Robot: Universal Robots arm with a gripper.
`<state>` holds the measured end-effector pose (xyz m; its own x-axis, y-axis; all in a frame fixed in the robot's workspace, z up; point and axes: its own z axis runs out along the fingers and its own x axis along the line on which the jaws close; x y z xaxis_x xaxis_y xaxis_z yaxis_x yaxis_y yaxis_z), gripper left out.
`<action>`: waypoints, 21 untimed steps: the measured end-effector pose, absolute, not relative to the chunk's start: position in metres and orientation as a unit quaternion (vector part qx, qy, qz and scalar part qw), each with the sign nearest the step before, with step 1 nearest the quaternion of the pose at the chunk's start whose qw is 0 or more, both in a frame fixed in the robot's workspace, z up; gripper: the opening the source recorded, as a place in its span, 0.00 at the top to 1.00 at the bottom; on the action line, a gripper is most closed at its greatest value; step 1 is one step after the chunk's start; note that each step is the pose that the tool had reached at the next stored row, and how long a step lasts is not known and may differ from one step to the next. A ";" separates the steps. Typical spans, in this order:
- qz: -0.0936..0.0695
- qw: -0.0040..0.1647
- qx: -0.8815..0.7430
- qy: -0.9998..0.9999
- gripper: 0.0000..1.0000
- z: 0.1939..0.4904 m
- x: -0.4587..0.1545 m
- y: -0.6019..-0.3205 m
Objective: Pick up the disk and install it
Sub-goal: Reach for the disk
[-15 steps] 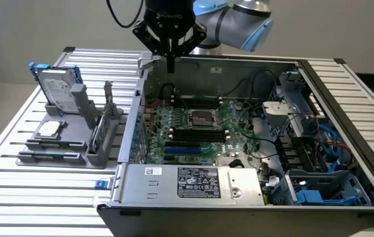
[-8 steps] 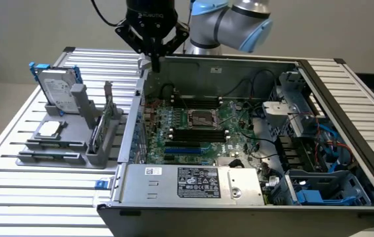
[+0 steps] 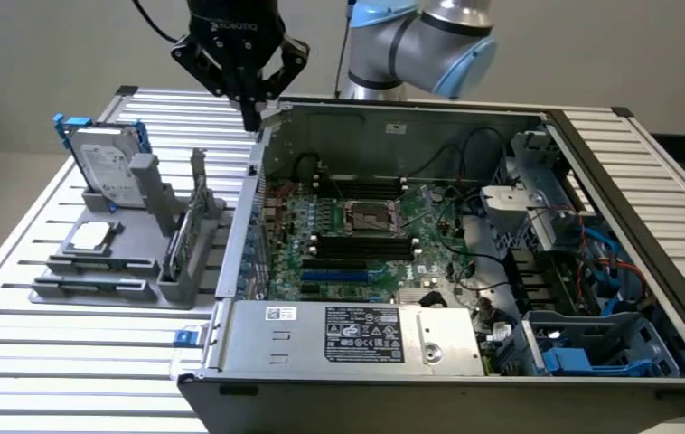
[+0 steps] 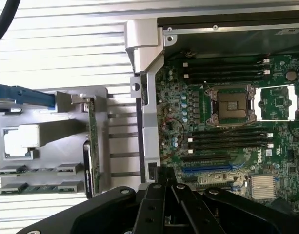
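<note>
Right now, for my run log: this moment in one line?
gripper shut, empty, above computer case corner | silver-grey rectangular metal disk, blue carrier: upright in grey holder

ROBOTIQ on the gripper (image 3: 251,110), DELL printed on the motherboard (image 4: 188,117)

Your exterior view looks down at a slant from high up. It sits far enough back to take in the slatted table (image 3: 29,362), with the whole open computer case (image 3: 439,402) at centre and right, the grey rack (image 3: 126,271) at left, and the gripper (image 3: 249,113) at upper left. Your wrist view faces straight down past the gripper, much nearer. Both views share the rack, the motherboard (image 3: 367,235) and the case wall between them.
</note>
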<state>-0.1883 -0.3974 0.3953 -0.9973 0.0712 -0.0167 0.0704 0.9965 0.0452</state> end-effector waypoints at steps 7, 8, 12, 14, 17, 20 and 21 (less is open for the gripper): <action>0.014 0.009 0.035 0.999 0.89 0.394 -0.220 -0.387; 0.014 0.009 0.035 0.999 0.89 0.394 -0.225 -0.385; 0.012 0.009 0.035 0.999 0.89 0.392 -0.243 -0.376; 0.012 0.009 0.035 0.999 0.89 0.391 -0.252 -0.372; 0.011 0.009 0.035 0.999 0.89 0.390 -0.266 -0.365; 0.011 0.009 0.035 0.999 0.89 0.389 -0.279 -0.358; 0.010 0.009 0.035 0.999 0.89 0.389 -0.284 -0.356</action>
